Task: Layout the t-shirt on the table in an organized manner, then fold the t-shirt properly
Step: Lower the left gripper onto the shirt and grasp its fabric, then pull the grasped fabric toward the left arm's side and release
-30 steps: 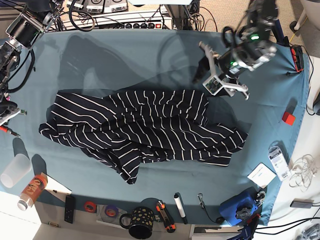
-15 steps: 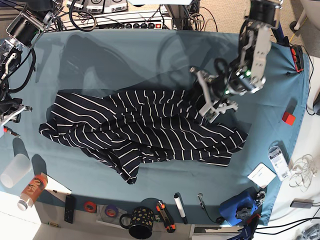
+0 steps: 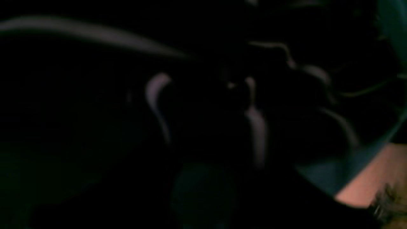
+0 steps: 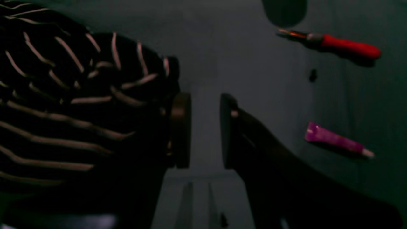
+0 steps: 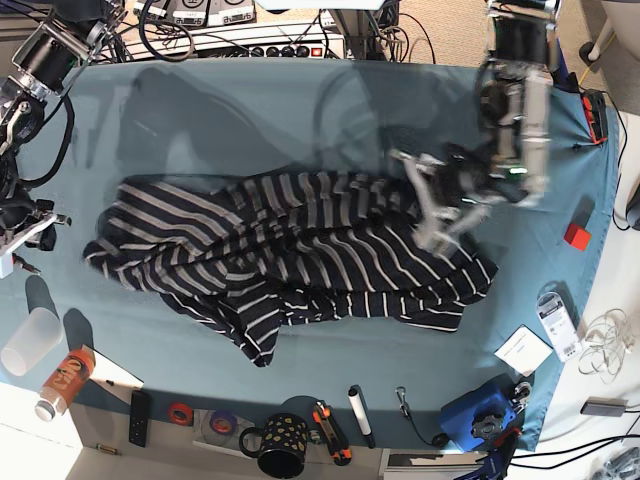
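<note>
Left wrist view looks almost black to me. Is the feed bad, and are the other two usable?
Left wrist view: nearly black and out of focus, mostly filled by the t-shirt, smeared pale stripes and a bit of the table visible. Right wrist view: dim but readable, the right tool showing a clear gap over the table. Base view: well lit, though the shirt and left tool are motion-blurred.

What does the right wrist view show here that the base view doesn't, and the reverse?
Only the right wrist view: the gap between the right pincer's open jaws, nothing in it, and a purple tube on the table. Only the base view: the left pincer down at the t-shirt's upper right part, plus a black mug and a clear cup at the near edge. Both: the striped t-shirt on the teal table.
</note>
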You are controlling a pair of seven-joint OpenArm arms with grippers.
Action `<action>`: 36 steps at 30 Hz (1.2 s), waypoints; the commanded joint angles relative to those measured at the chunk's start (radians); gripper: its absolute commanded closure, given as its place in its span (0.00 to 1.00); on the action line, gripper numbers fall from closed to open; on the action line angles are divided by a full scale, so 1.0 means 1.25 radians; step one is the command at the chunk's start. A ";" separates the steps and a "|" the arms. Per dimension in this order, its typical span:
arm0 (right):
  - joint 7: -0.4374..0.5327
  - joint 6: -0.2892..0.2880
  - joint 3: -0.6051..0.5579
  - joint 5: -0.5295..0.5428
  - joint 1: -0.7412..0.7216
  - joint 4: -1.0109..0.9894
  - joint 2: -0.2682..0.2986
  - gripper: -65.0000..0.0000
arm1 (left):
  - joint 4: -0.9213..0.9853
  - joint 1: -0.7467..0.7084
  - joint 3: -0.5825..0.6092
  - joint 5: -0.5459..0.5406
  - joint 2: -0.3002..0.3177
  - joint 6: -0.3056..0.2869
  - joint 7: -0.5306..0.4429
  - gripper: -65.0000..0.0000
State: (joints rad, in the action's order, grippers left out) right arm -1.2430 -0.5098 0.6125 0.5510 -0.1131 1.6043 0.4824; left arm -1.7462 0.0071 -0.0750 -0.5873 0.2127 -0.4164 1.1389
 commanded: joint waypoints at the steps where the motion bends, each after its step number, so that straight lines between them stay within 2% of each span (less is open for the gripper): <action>1: 0.014 -0.001 0.003 0.025 -0.013 0.013 0.020 0.75 | -0.052 0.006 -0.031 -0.005 0.005 0.001 -0.023 1.00; 4: 0.012 -0.012 0.003 0.060 -0.013 0.013 0.020 0.75 | -0.145 -0.041 -0.110 -0.004 0.005 0.000 -0.038 1.00; 8: 0.006 -0.050 0.003 0.130 -0.013 0.013 0.020 0.75 | -0.294 -0.144 -0.182 -0.033 0.005 -0.006 -0.038 1.00; 12: -0.012 -0.084 0.002 0.220 -0.013 0.013 0.020 0.75 | -0.461 -0.269 -0.204 -0.087 0.005 -0.073 -0.041 1.00; 15: -0.023 -0.086 0.002 0.244 -0.013 0.013 0.019 0.75 | -0.488 -0.326 -0.204 -0.030 0.005 -0.082 -0.087 1.00; 16: -0.024 -0.086 0.002 0.244 -0.013 0.013 0.020 0.75 | -0.488 -0.333 -0.204 -0.008 0.005 -0.070 -0.073 1.00; 18: -0.030 -0.086 0.002 0.244 -0.013 0.013 0.020 0.75 | -0.488 -0.347 -0.204 -0.029 0.005 -0.054 0.020 1.00; 19: -0.032 -0.086 0.002 0.244 -0.013 0.013 0.020 0.75 | -0.488 -0.358 -0.204 -0.063 0.005 -0.072 0.047 1.00; 20: -0.036 -0.086 0.002 0.244 -0.013 0.013 0.020 0.75 | -0.488 -0.371 -0.204 -0.081 0.005 -0.108 0.039 1.00; 22: -0.037 -0.086 0.002 0.244 -0.013 0.013 0.020 0.75 | -0.488 -0.385 -0.204 -0.052 0.005 -0.173 -0.026 1.00; 24: -0.033 -0.086 0.002 0.249 -0.013 0.013 0.020 0.75 | -0.486 -0.384 -0.204 0.012 0.005 -0.177 -0.070 1.00; 25: -0.034 -0.086 0.002 0.250 -0.013 0.013 0.020 0.75 | -0.486 -0.384 -0.204 0.029 0.005 -0.177 -0.074 0.93; 27: -0.036 -0.086 0.002 0.250 -0.013 0.013 0.020 0.75 | -0.486 -0.387 -0.204 0.028 0.005 -0.177 -0.074 0.69; 28: -0.035 -0.086 0.002 0.250 -0.013 0.013 0.020 0.75 | -0.486 -0.391 -0.204 0.027 0.005 -0.177 -0.074 0.59; 29: -0.035 -0.086 0.002 0.250 -0.013 0.013 0.020 0.75 | -0.486 -0.394 -0.204 0.028 0.005 -0.176 -0.074 0.55; 32: -0.032 -0.086 0.002 0.250 -0.013 0.013 0.020 0.75 | -0.488 -0.396 -0.204 0.027 0.005 -0.153 -0.044 0.54; 34: -0.032 -0.086 0.002 0.250 -0.013 0.013 0.020 0.75 | -0.488 -0.396 -0.204 0.027 0.005 -0.108 0.024 0.54; 36: -0.031 -0.086 0.002 0.250 -0.013 0.013 0.020 0.75 | -0.488 -0.398 -0.206 0.028 0.005 -0.097 0.082 0.54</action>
State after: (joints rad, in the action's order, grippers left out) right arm -1.3087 -0.6144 0.6094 0.8429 -0.1135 1.6043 0.4820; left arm -2.3386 -0.4877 -0.3286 -0.5354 0.2134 -0.5392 1.2621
